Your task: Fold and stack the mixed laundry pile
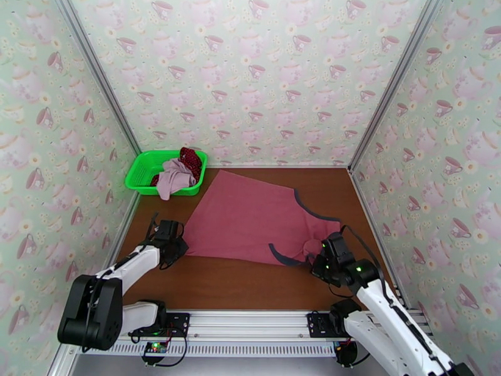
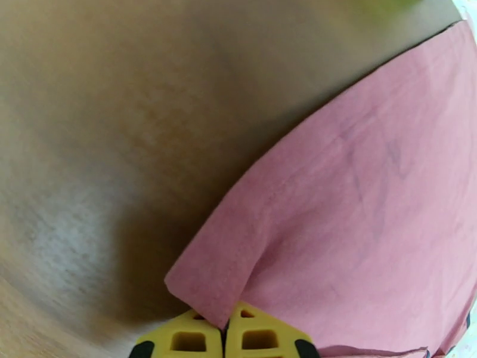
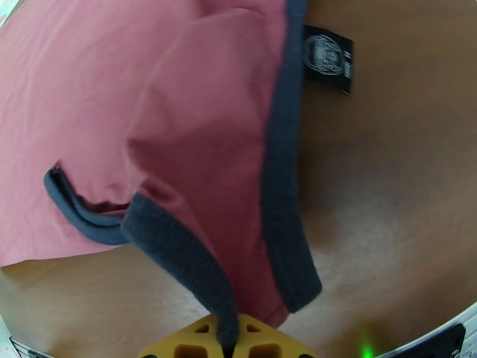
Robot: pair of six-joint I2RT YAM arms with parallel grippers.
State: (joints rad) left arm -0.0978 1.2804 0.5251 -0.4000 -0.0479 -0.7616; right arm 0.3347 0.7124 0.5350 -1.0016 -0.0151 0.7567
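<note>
Brown wooden table [image 1: 250,289]: dusty-red dark-trimmed tank top [image 1: 250,220] laid flat mid-table. Bright green plastic mesh basket [image 1: 135,177] far left, filled by pale mauve-pink piece [image 1: 174,178], dark-red white-dotted cloth [image 1: 191,159]. Hem corner pinched by left gripper [image 2: 225,332], strap trim by right gripper [image 3: 229,344].

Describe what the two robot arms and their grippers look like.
The left arm and right arm have white links and black joints, with thin black cables near the wrists. The left gripper and right gripper are black; their fingers are yellow with cut-out holes. A green light glows on the right arm.
</note>
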